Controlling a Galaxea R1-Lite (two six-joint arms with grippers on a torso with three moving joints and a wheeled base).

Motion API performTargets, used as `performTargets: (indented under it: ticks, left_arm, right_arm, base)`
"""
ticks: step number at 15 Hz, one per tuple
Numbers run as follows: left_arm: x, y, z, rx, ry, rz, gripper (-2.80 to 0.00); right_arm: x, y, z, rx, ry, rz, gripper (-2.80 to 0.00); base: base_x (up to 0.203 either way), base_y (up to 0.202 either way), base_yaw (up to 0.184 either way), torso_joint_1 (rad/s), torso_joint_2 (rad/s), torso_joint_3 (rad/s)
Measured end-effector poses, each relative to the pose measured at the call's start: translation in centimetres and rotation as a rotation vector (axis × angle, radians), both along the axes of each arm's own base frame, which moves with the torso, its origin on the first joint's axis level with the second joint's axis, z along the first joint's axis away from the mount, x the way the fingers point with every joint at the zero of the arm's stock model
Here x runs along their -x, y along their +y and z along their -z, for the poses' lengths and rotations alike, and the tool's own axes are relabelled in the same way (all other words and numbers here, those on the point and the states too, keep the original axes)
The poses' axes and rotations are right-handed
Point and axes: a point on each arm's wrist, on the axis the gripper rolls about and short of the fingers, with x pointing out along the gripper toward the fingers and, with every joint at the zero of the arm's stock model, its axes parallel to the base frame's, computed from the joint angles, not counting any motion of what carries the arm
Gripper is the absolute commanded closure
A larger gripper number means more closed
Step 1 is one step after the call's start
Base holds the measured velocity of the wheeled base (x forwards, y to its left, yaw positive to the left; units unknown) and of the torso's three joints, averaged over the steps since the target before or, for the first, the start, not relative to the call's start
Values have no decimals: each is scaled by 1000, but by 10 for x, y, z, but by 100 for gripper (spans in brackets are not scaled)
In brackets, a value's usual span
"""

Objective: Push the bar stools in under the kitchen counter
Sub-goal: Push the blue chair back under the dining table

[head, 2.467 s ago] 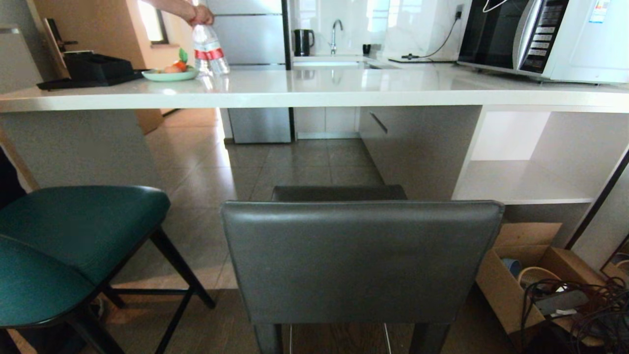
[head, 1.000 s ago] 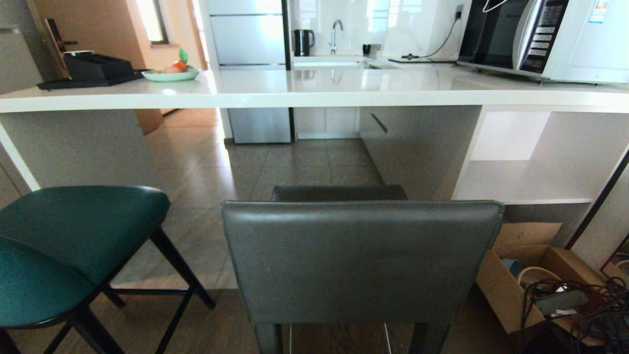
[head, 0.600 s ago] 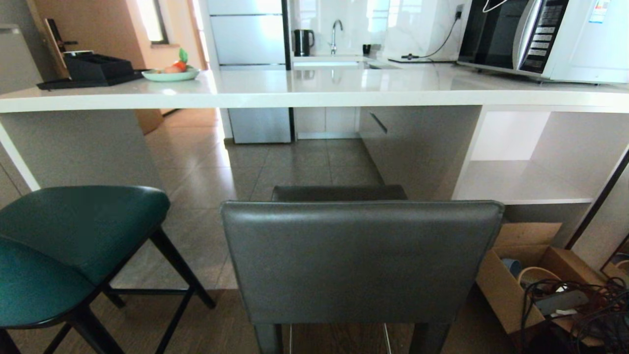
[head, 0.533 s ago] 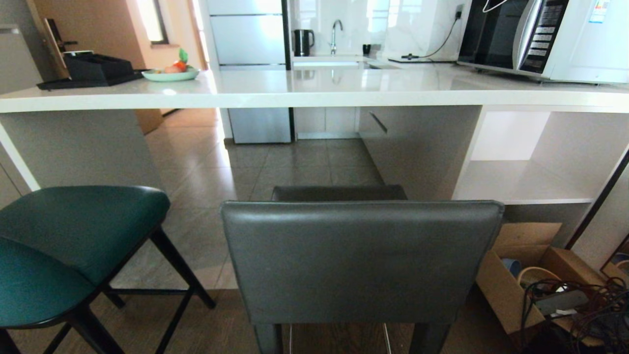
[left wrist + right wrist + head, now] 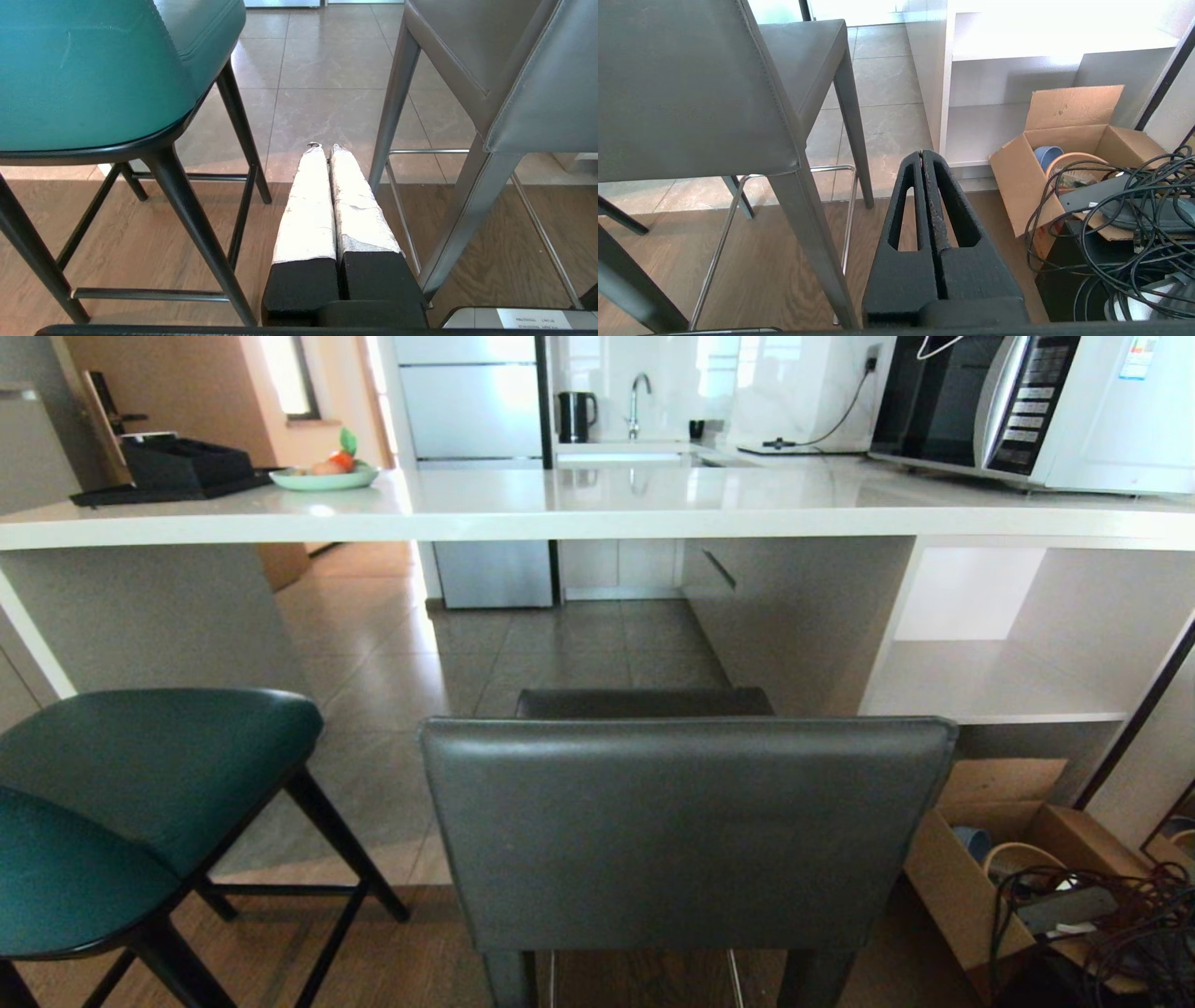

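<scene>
The grey square-backed bar stool (image 5: 686,831) stands right in front of me, its back toward me and its seat short of the kitchen counter (image 5: 597,513). The teal bar stool (image 5: 140,775) stands to its left, also out from the counter edge. Neither arm shows in the head view. My left gripper (image 5: 325,148) hangs low between the teal stool (image 5: 93,70) and the grey stool (image 5: 514,84), shut and empty. My right gripper (image 5: 921,154) hangs low beside the grey stool (image 5: 691,88), on its right, shut with nothing in it.
An open cardboard box (image 5: 990,859) with bowls and a tangle of black cables (image 5: 1102,915) sits on the floor at the right, below a white shelf (image 5: 990,681). On the counter stand a microwave (image 5: 1036,406), a green plate (image 5: 322,476) and a black tray (image 5: 177,471).
A person's hand with a plastic bottle at the counter's far left has gone from view. The stools and the camera have not moved.
</scene>
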Motion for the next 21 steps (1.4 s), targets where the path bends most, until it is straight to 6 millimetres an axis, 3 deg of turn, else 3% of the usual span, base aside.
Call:
performTargets:
  ticks: [10,14,21]
  left_arm:
    - [0,0,0,0,0,0,0]
    - [0,0,0,0,0,0,0]
    - [0,0,0,0,0,0,0]
  right_arm:
    - [0,0,0,0,0,0,0]
    - [0,0,0,0,0,0,0]
    - [0,0,0,0,0,0,0]
  base:
    - [0,0,0,0,0,0]
    - [-135,0,2,3,5,4]
    - [0,0,0,0,0,0]
